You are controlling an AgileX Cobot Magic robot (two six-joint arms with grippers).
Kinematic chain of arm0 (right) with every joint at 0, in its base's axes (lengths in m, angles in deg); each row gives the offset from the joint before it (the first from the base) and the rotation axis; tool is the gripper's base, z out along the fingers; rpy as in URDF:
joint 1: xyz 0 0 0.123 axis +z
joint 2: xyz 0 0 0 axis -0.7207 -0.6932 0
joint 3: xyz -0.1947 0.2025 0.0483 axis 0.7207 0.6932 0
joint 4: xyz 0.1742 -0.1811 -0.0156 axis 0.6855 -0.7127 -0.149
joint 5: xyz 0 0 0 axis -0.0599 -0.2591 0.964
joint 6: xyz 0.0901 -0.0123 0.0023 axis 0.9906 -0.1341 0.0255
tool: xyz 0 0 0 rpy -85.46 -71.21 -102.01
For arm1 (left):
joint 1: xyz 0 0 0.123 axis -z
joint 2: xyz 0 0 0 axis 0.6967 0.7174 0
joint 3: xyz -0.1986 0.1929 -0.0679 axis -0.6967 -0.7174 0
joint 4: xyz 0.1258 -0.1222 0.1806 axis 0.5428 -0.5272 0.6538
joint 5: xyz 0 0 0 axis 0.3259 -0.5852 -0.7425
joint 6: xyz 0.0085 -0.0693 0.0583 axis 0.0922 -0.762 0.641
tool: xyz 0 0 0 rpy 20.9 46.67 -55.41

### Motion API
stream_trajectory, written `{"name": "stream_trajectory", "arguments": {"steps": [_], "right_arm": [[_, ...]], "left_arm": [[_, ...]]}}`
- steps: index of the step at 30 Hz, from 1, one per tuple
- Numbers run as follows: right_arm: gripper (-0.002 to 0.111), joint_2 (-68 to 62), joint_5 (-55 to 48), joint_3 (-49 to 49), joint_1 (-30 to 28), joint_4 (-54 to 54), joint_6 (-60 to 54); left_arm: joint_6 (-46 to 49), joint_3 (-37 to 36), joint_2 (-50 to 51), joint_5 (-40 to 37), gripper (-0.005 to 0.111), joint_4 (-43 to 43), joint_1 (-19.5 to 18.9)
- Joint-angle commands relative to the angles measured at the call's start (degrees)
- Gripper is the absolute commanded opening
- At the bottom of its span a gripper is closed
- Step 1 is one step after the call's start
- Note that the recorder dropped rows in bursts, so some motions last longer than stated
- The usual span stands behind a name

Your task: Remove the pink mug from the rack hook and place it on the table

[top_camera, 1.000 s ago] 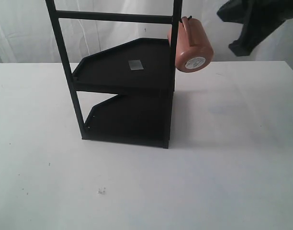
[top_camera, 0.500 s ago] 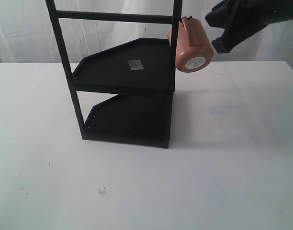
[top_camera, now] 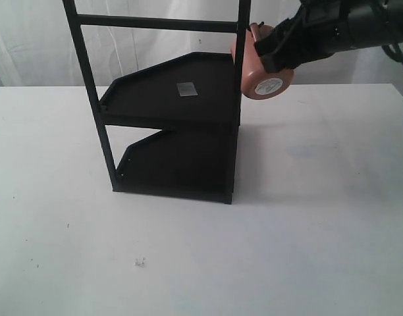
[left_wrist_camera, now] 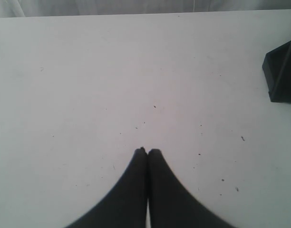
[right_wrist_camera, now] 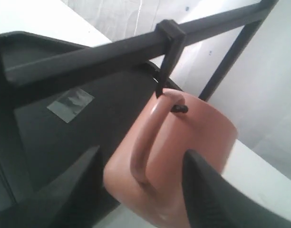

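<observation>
Setting: I read this as a robot test bench in a lab or studio rather than a lived-in room. Evidence, as I see it from my console:

- a plain white table (top_camera: 320, 230) marked by a few small specks
- a creased white cloth backdrop (top_camera: 30, 46) hanging behind the table
- a black two-shelf rack (top_camera: 89, 85) with a small grey sticker (top_camera: 186, 89) on its upper shelf
- a pink mug (top_camera: 253, 74) hung on the rack
- a black robot arm (top_camera: 359, 26) entering from the right of the exterior view
</observation>
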State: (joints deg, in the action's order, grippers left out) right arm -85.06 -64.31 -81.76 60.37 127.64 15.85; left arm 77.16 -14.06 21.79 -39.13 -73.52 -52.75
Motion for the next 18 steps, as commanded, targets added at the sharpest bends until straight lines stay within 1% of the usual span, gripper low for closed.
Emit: {"name": "stream_trajectory", "arguments": {"steps": [1, 11, 15, 18], "right_arm": [[0.049, -2.5, 1.4, -0.5, 0.0, 7.4, -6.4], [0.049, -4.9, 2.3, -0.6, 0.0, 15.8, -10.1], [0.049, -5.1, 3.7, -0.6, 0.0, 16.9, -10.0], [0.044, -5.2, 4.5, -0.6, 0.0, 16.9, -10.0]], "left_arm": [[0.0, -0.2, -0.2, 0.2, 0.0, -0.1, 0.2], [0.0, -0.2, -0.2, 0.2, 0.0, -0.1, 0.2], [0.0, -0.2, -0.2, 0.2, 0.0, -0.1, 0.2], [0.0, -0.2, -0.2, 0.2, 0.0, -0.1, 0.2]]}}
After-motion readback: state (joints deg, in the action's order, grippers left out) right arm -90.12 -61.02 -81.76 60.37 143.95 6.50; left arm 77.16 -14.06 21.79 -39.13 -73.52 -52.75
